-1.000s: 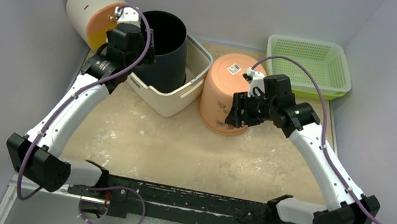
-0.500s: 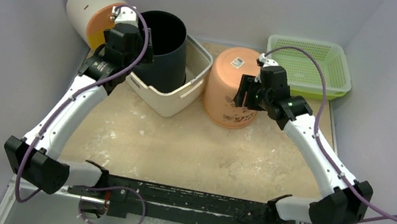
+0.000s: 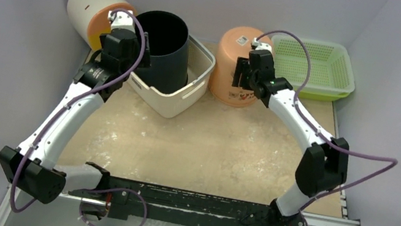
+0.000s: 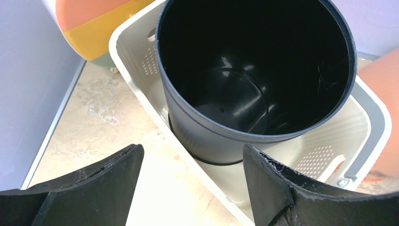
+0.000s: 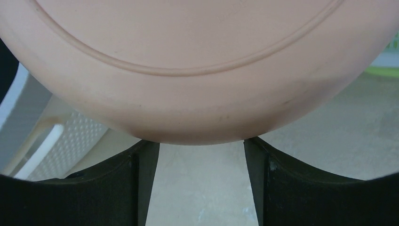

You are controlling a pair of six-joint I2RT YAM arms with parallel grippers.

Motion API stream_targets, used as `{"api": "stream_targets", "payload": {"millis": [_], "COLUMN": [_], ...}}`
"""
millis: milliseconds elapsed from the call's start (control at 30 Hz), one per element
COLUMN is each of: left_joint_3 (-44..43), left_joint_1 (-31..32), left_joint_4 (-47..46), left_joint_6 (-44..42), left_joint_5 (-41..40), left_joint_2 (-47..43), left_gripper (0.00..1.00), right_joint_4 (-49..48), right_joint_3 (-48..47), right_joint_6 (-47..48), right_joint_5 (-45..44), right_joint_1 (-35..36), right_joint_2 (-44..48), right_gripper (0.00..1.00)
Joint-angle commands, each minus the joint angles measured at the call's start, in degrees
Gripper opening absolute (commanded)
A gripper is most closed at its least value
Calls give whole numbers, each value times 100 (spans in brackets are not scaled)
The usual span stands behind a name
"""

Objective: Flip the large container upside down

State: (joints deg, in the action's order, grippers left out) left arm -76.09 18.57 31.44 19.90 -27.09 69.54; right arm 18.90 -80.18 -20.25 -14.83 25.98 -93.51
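The large peach container [image 3: 232, 69] stands upside down at the back of the table, its stickered base up. In the right wrist view its round base [image 5: 197, 70] fills the top. My right gripper [image 3: 243, 74] is open against its right side, and the fingertips [image 5: 146, 155] reach its edge without clamping it. My left gripper [image 3: 136, 58] is open and empty beside the black bucket [image 3: 163, 44]. In the left wrist view the gripper [image 4: 193, 155] hovers just short of the bucket [image 4: 254, 80].
The black bucket stands inside a white basket [image 3: 172, 100], whose rim also shows in the left wrist view [image 4: 127, 35]. A white and orange cylinder [image 3: 93, 10] lies at the back left. A green basket [image 3: 313, 61] sits at the back right. Walls close in on three sides.
The right arm has stretched toward the back, and the peach container has moved from the table's middle to the back edge. The left arm has shifted only slightly.
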Motion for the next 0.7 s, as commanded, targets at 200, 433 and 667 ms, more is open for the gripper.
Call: {"api": "stream_targets", "payload": {"millis": [200, 433, 667], "left_joint_3": [24, -90, -178], "left_joint_1": [39, 31, 31], "left_joint_4": [-82, -68, -80], "left_joint_6": [-76, -95, -111], "left_joint_5": [-206, -185, -149], "left_joint_2": [-267, -143, -34], "left_gripper": [77, 77, 77], "right_joint_4": [-962, -1117, -1977], "right_joint_3": [-2030, -2936, -2459], "right_joint_6": [1094, 1390, 1697], "right_joint_5": [1059, 2125, 3282], "right_joint_1": [-453, -582, -603], "right_joint_2": [-1571, -2339, -2071], "right_gripper": [70, 69, 70]}}
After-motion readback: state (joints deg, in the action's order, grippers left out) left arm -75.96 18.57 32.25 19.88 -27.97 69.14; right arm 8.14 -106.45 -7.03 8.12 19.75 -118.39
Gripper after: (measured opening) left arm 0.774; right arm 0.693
